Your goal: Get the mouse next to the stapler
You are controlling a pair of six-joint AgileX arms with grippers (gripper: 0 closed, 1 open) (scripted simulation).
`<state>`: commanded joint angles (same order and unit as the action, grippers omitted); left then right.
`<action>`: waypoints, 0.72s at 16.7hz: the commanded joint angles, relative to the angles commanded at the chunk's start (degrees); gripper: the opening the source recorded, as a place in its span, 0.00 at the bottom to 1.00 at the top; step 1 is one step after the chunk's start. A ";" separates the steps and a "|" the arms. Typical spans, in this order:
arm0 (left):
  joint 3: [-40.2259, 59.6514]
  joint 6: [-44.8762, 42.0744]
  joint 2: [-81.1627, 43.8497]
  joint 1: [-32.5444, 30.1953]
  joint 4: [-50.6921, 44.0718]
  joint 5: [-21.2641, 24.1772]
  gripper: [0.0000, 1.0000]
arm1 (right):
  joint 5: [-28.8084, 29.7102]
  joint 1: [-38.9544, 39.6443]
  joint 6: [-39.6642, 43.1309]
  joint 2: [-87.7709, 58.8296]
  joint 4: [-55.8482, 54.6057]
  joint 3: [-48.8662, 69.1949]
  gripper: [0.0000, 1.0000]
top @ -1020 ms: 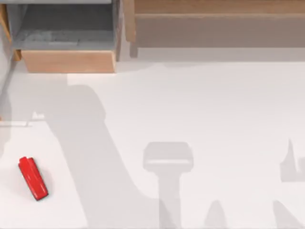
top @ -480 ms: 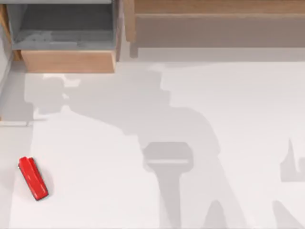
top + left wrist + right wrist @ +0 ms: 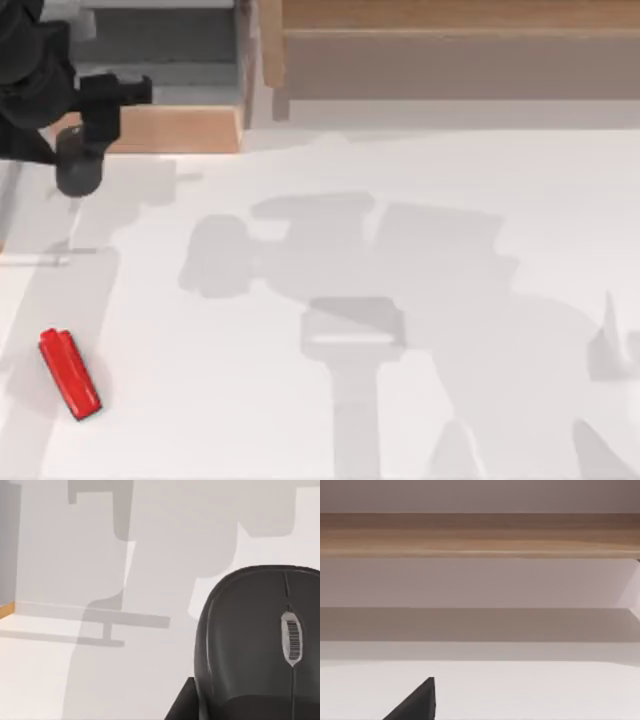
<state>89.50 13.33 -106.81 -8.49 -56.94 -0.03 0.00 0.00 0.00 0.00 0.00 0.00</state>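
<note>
Red stapler [image 3: 70, 374] flat on white tabletop [image 3: 400, 250], lower left of top view | black mouse [image 3: 260, 645] close under left wrist camera, finger grip on it untellable | left gripper [image 3: 80, 165] upper left, well apart from stapler.

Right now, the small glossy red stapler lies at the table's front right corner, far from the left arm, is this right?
Not quite: the small glossy red stapler lies at the front left of the table, as the top view shows. It is indeed apart from the left arm.

Overhead view; two close wrist views
</note>
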 joint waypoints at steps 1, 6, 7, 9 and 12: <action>-3.41 1.70 1.46 -2.20 1.10 -0.28 0.00 | 0.00 0.00 0.00 0.00 0.00 0.00 1.00; -18.87 9.46 7.36 -12.25 5.97 -1.63 0.00 | 0.00 0.00 0.00 0.00 0.00 0.00 1.00; -21.48 10.78 8.26 -13.96 6.79 -1.86 0.00 | 0.00 0.00 0.00 0.00 0.00 0.00 1.00; -26.08 13.10 9.79 -16.98 8.20 -2.25 0.00 | 0.00 0.00 0.00 0.00 0.00 0.00 1.00; -31.00 15.58 11.32 -20.21 9.68 -2.68 0.00 | 0.00 0.00 0.00 0.00 0.00 0.00 1.00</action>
<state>58.50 28.91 -95.49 -28.70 -47.26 -2.71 0.00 0.00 0.00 0.00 0.00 0.00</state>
